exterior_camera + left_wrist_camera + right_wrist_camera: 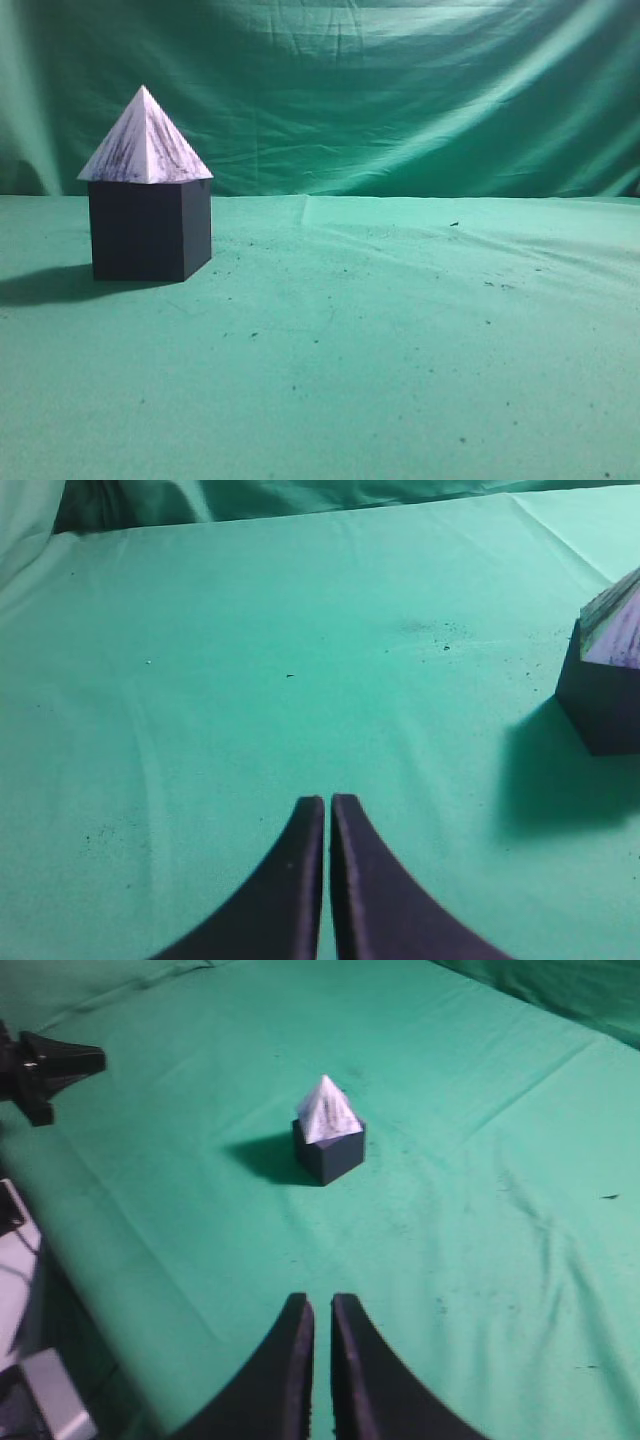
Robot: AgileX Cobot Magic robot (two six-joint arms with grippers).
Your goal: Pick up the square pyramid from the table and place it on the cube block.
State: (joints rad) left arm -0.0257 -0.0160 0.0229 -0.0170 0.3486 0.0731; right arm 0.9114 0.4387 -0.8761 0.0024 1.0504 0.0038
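The marbled white square pyramid (146, 142) stands upright on top of the dark cube block (150, 230) at the left of the green table (400, 330). No gripper shows in the exterior view. In the left wrist view my left gripper (327, 802) is shut and empty over bare cloth, with the cube (600, 705) and pyramid (615, 630) at the right edge. In the right wrist view my right gripper (321, 1302) is shut and empty, well back from the pyramid (327, 1112) on the cube (330, 1155).
A draped green backdrop (400, 90) hangs behind the table. In the right wrist view the other arm's black gripper (50, 1070) is at the far left, and the table's edge with grey equipment (50, 1400) lies at the lower left.
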